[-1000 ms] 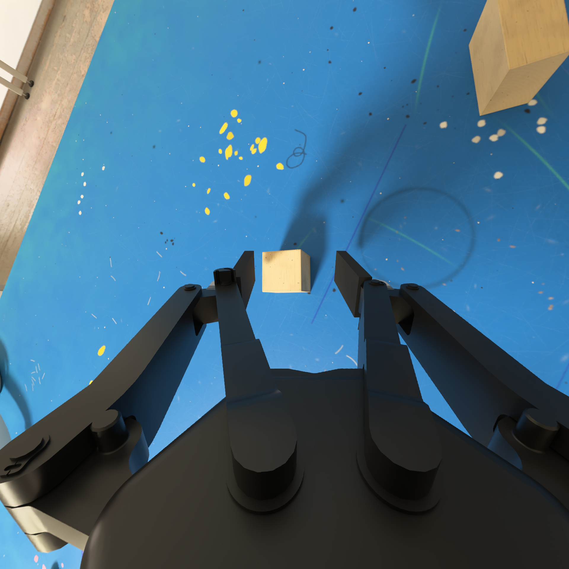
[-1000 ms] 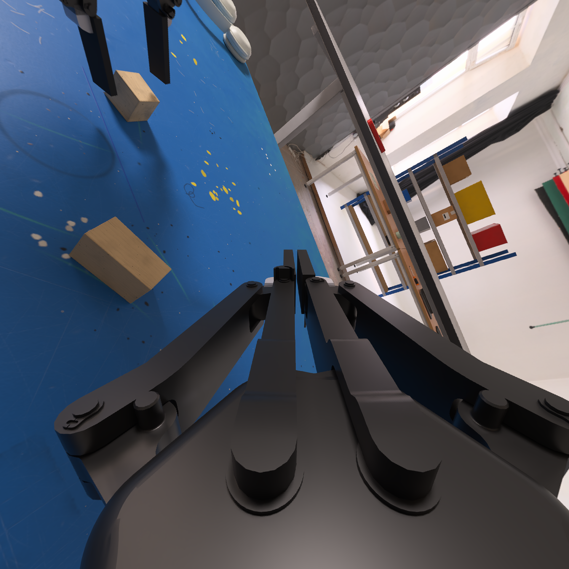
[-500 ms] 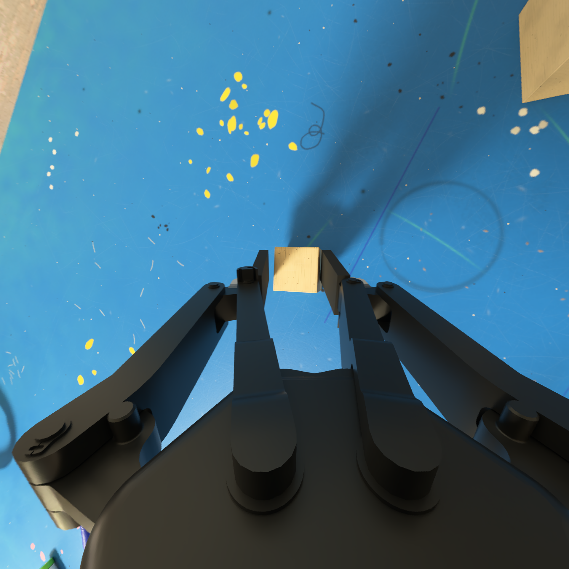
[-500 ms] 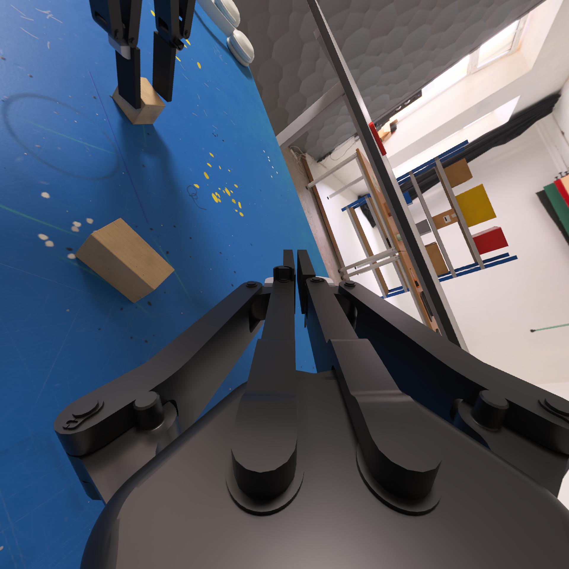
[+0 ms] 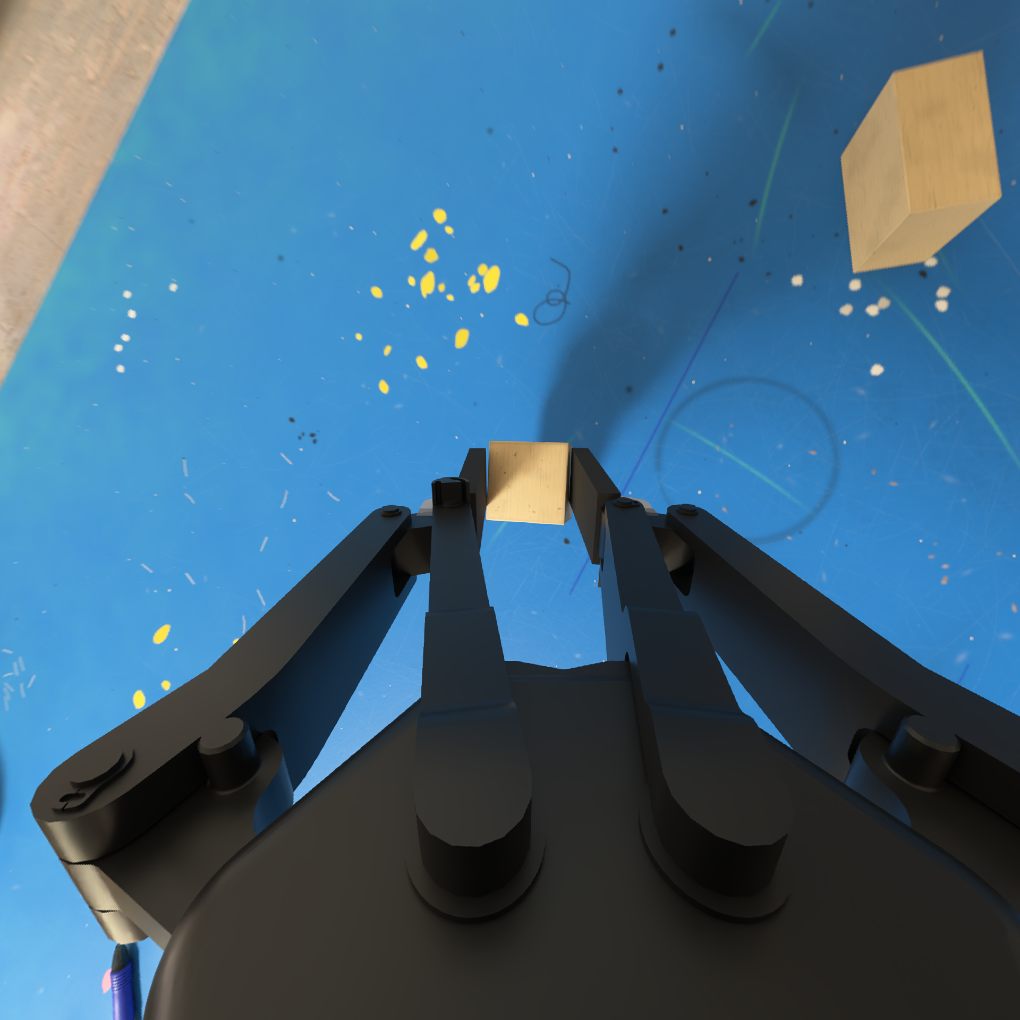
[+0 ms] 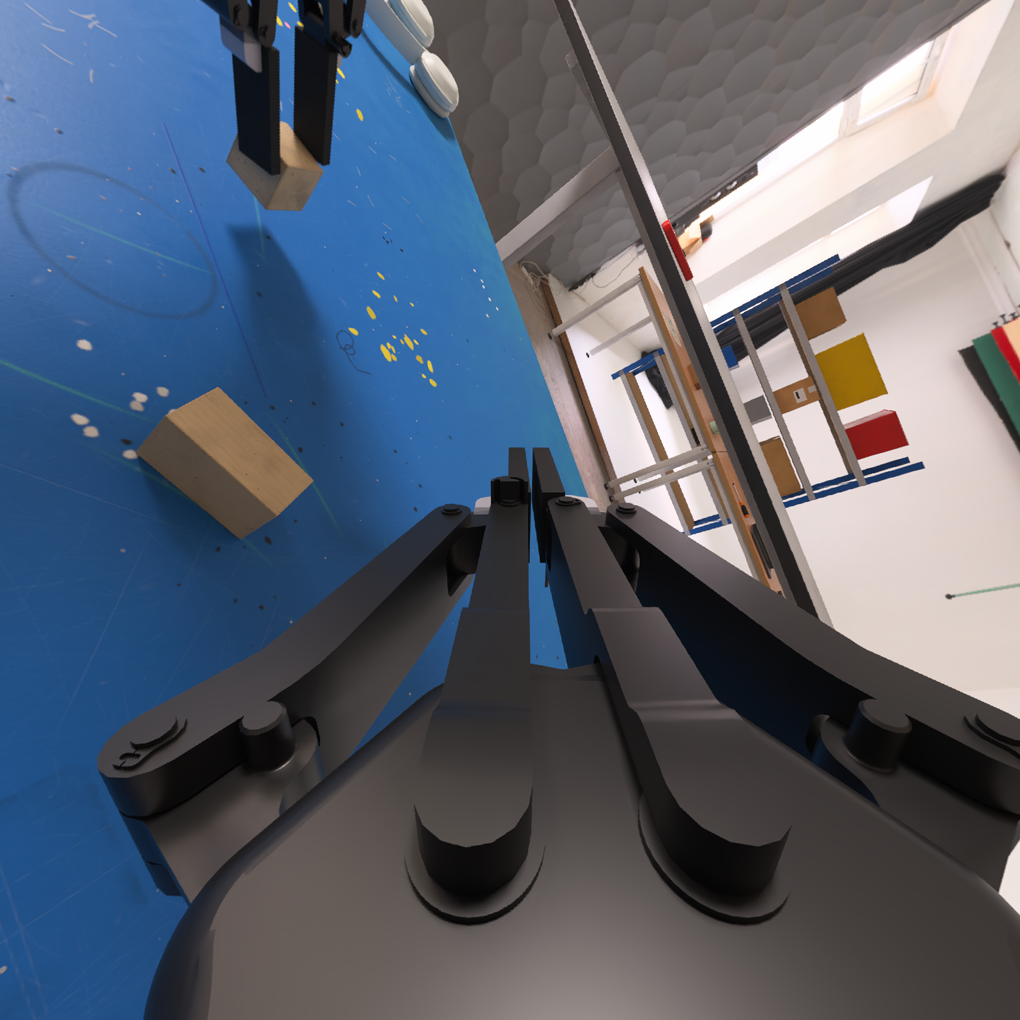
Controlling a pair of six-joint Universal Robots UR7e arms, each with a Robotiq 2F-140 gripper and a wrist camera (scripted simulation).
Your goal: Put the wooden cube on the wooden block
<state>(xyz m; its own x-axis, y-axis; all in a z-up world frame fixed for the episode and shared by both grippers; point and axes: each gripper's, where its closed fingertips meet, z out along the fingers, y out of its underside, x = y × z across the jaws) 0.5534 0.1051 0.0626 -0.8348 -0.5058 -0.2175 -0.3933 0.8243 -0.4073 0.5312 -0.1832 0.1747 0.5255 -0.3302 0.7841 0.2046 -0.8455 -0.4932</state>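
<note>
My left gripper (image 5: 528,469) is shut on the small wooden cube (image 5: 527,482) and holds it above the blue table. The right wrist view shows that gripper (image 6: 287,160) from afar with the cube (image 6: 290,179) lifted clear of its shadow. The larger wooden block (image 5: 920,160) lies on the table at the upper right of the left wrist view, and at the left in the right wrist view (image 6: 223,461). My right gripper (image 6: 529,461) is shut and empty, off to the side near the table's edge.
The blue table (image 5: 276,331) has paint specks and a drawn circle (image 5: 745,458). The wood-look floor beyond its edge shows at the upper left. Two white rounded objects (image 6: 436,83) sit at the table's far edge. Shelving with coloured boxes (image 6: 850,372) stands beyond.
My left gripper closed on the cube and lifted it off the table. The block has come further into the left wrist view. The right gripper has stayed still.
</note>
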